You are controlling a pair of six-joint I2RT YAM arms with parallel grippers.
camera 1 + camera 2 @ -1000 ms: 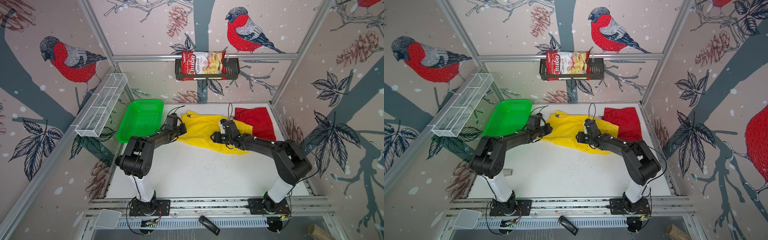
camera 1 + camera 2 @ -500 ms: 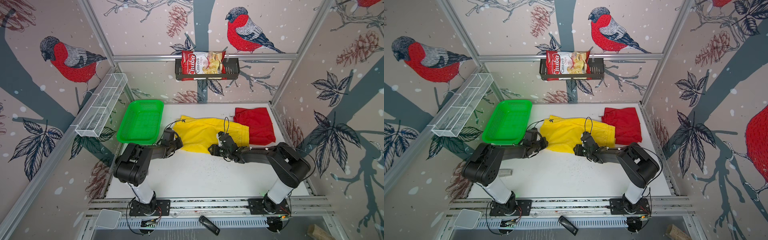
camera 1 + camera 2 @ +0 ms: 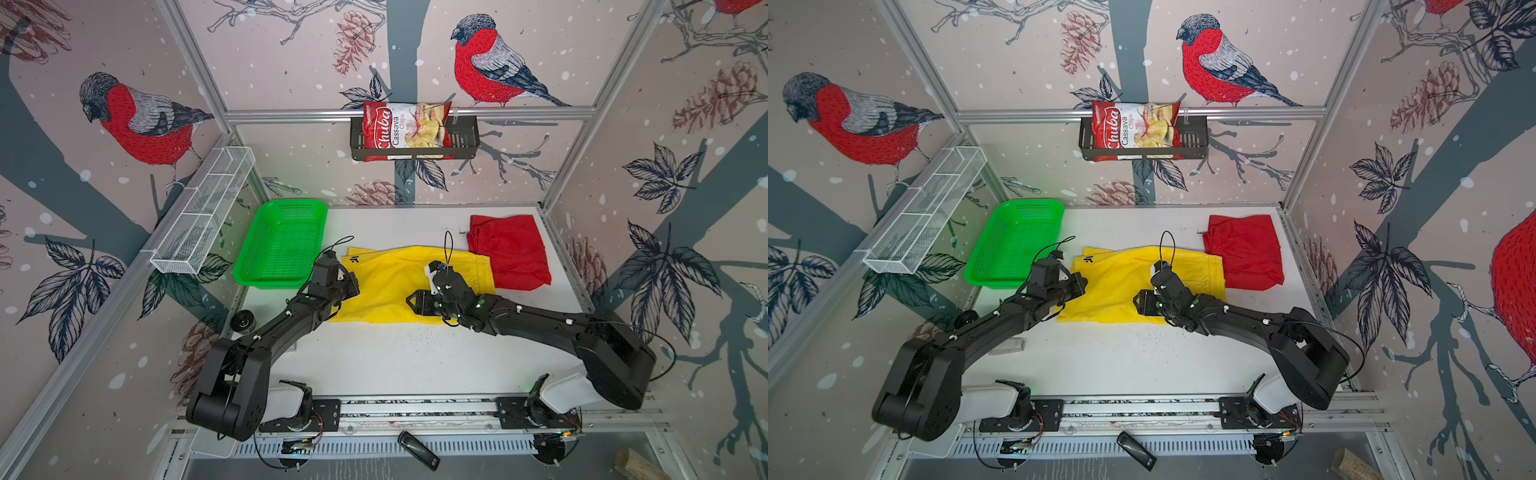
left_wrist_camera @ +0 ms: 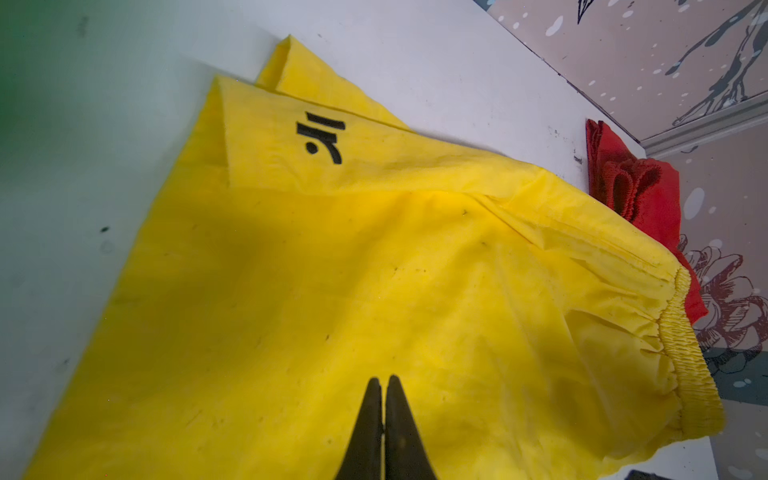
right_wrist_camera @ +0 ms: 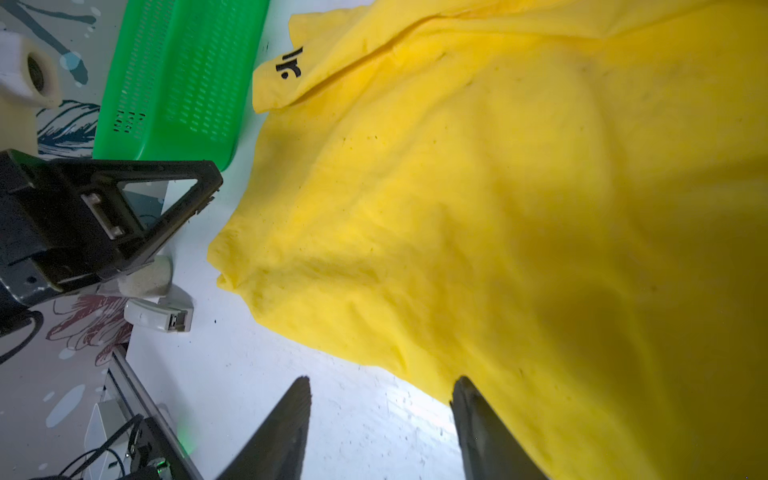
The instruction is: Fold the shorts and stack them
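Observation:
The yellow shorts [image 3: 390, 286] lie flat mid-table in both top views [image 3: 1121, 286], with the black mark [image 4: 320, 141] at the far left corner and the waistband [image 4: 681, 374] toward the red shorts. The red shorts [image 3: 511, 253] lie folded at the back right, touching the yellow pair's right end [image 3: 1246, 253]. My left gripper [image 3: 353, 286] is shut, its tips [image 4: 383, 380] low over the yellow cloth's left part with nothing seen between them. My right gripper [image 3: 412, 301] is open at the yellow shorts' near edge [image 5: 382, 380]. One of its fingers [image 5: 469, 411] lies over the cloth, the other over bare table.
A green plastic basket [image 3: 272, 279] stands at the back left, close to the left arm. A white wire shelf [image 3: 203, 216] hangs on the left wall. On the back wall a black rack holds a chips bag [image 3: 405, 129]. A jar with a black lid stands near the table's left edge.
Both grippers have come toward the front across the yellow shorts. The cloth now lies flatter and a little nearer the front. The red shorts have not moved.

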